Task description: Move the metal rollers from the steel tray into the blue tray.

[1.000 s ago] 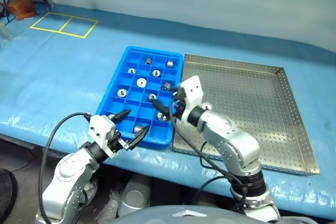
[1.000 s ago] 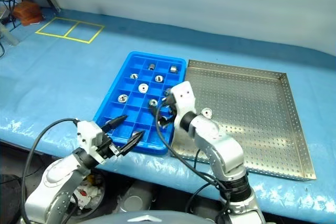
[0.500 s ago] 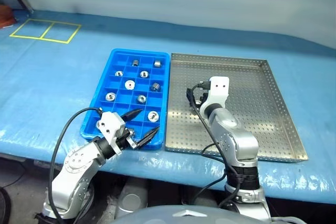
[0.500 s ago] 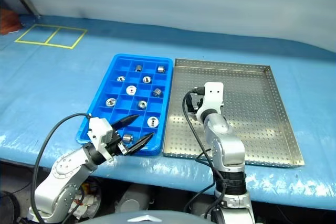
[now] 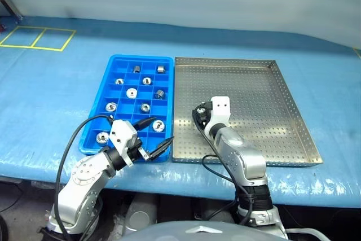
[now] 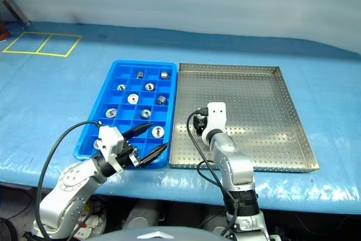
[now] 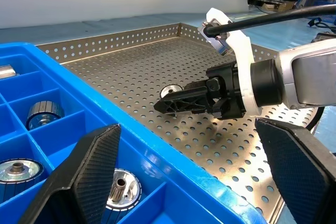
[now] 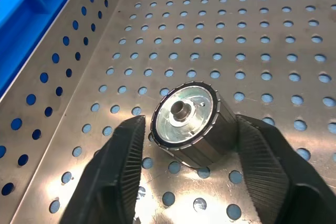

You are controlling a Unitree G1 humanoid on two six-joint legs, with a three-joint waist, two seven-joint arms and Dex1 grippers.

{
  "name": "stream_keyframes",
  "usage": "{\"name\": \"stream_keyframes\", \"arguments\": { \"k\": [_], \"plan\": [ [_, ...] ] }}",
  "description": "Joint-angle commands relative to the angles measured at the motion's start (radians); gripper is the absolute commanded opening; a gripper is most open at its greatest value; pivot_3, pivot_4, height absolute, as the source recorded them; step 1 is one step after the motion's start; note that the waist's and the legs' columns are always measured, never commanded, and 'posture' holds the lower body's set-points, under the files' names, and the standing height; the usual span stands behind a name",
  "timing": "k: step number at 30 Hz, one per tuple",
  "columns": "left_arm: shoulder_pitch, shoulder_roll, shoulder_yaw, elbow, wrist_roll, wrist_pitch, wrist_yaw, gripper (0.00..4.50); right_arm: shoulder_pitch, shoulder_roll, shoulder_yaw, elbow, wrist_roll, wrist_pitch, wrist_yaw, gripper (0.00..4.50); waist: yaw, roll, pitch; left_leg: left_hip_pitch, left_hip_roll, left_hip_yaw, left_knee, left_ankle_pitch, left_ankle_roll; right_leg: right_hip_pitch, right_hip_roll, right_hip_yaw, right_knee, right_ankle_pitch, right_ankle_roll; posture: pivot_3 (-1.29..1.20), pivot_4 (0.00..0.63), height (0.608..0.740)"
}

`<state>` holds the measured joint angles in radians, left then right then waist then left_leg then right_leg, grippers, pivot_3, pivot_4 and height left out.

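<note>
A perforated steel tray (image 5: 254,100) lies to the right of the blue tray (image 5: 141,57). Several metal rollers (image 5: 131,92) sit in separate compartments of the blue tray. One roller (image 8: 189,121) rests on the steel tray's floor near its left rim. My right gripper (image 8: 190,124) is low over that floor, its fingers (image 8: 121,166) still closing on both sides of this roller. The left wrist view shows the same roller (image 7: 170,90) behind the right gripper's black fingers (image 7: 184,100). My left gripper (image 5: 163,129) hovers open and empty at the blue tray's near right corner.
Both trays lie on a table under a blue cover (image 5: 51,94). Yellow tape squares (image 5: 34,38) mark the far left. The table's front edge runs just below the trays. A black cable (image 5: 70,145) loops off my left arm.
The camera has swung, shifting the whole picture. My right gripper moved from over the blue tray down onto the steel tray floor and is still closing around the roller. The left gripper stayed open.
</note>
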<state>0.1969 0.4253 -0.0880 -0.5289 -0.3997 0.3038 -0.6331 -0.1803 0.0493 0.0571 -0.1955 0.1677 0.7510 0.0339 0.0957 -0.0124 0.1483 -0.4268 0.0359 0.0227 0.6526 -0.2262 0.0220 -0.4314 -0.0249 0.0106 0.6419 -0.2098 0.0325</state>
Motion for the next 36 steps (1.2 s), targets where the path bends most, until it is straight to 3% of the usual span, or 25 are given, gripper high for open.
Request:
{"name": "stream_keyframes", "arguments": {
  "k": [1,8,19,26,36],
  "plan": [
    [0.000,-0.007,-0.001,-0.008,0.008,-0.011,0.014,4.50,-0.004,-0.001,0.006,-0.019,0.004,-0.024,0.014,1.85,0.000,0.000,0.000,0.000,0.000,0.000,0.000,0.000,0.000,0.000,0.000,0.000,0.000,0.000,0.000,0.31,0.150,0.740],
    [0.010,-0.049,0.010,-0.004,0.063,-0.072,0.079,4.50,-0.063,-0.017,0.034,-0.084,-0.008,-0.035,0.028,1.85,0.002,0.000,0.001,0.000,0.000,0.000,0.000,0.000,0.000,0.000,0.000,0.000,0.000,0.000,0.000,0.34,0.150,0.740],
    [0.073,-0.085,0.065,-0.018,0.128,-0.153,0.174,4.50,-0.236,0.012,0.224,-0.067,0.006,-0.046,0.161,1.85,0.029,0.000,0.001,0.000,0.000,-0.001,0.000,0.000,0.000,0.000,0.002,-0.001,0.001,0.000,0.000,0.45,0.150,0.740],
    [0.179,-0.076,0.136,-0.071,0.136,-0.172,0.215,4.50,-0.277,0.055,0.320,0.028,0.002,-0.082,0.231,1.85,0.082,0.000,0.001,0.000,0.001,-0.001,0.000,0.000,0.000,0.000,0.001,-0.001,0.000,0.000,0.000,0.53,0.150,0.740],
    [0.247,-0.079,0.164,-0.116,0.122,-0.169,0.221,4.50,-0.266,0.064,0.343,0.111,-0.002,-0.102,0.270,1.85,0.192,0.000,0.001,-0.005,0.001,0.003,0.000,-0.001,-0.002,-0.010,0.000,-0.002,0.000,-0.001,-0.001,0.57,0.150,0.740]
  ]
}}
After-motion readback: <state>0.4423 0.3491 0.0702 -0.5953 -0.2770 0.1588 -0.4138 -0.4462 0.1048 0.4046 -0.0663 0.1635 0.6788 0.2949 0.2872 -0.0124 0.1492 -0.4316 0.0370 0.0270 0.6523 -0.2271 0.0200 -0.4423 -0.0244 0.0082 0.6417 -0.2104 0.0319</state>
